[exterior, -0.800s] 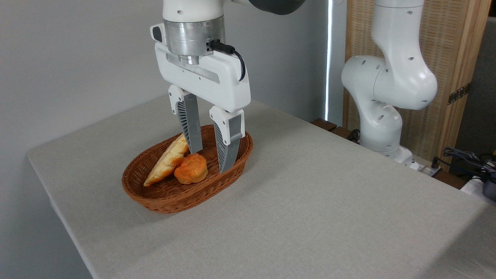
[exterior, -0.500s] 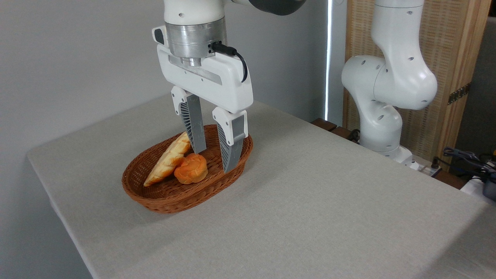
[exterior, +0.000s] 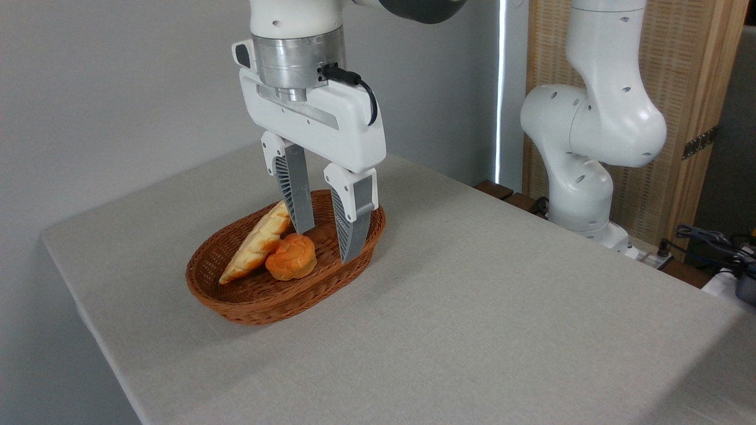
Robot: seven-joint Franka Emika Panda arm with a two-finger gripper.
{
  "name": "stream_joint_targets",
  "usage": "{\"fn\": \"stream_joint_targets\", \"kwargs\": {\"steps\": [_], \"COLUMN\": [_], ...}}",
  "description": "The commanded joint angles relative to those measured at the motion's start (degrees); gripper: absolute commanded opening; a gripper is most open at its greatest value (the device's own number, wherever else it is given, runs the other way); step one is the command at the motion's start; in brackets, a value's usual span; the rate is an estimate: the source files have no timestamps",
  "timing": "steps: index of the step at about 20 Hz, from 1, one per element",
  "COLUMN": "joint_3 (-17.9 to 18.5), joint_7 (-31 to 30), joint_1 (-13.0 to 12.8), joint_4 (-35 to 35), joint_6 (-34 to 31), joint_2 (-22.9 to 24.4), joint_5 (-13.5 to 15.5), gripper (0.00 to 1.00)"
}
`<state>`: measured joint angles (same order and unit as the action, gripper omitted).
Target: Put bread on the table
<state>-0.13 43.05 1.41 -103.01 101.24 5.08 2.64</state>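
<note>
A: Two baked items listed in the oval brown wicker basket [exterior: 260,295]: one long flat golden loaf with a browned braided crust [exterior: 257,242], leaning on the far left wall; one small round orange knotted bun [exterior: 291,257], touching it

B: White two-finger pincer [exterior: 326,245], state?

A: Fingers apart, empty, tips hanging over the basket's right half. Left tip just above the bun, right tip near the right rim

B: Change since 0.8 s ago?

A: Pincer shifted slightly right, then held in place over the last half second. Loaf unmoved

B: Meaning?

A: Loaf ungrasped, not yet on the light grey-beige cloth counter [exterior: 472,307]. Pincer seems aligned nearer the bun; likely needs shifting left
</note>
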Motion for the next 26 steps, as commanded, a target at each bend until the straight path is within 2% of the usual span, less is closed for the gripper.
{"fn": "stream_joint_targets", "kwargs": {"steps": [1,10,16,22,26], "joint_3": [0.57,0.22,-1.01,-1.18,-1.36], "joint_7": [0.02,0.1,0.1,0.98,1.33], "joint_1": [-0.35,-0.35,-1.41,-5.8,-10.45], "joint_4": [0.09,0.0,-0.09,-0.26,-0.61], "joint_6": [-0.96,-0.7,1.31,3.08,4.48], "joint_2": [0.19,0.19,-0.42,-1.3,-2.17], "joint_5": [0.61,0.61,0.7,1.31,2.37], "gripper": [1.0,1.0,1.0,1.0,1.0]}}
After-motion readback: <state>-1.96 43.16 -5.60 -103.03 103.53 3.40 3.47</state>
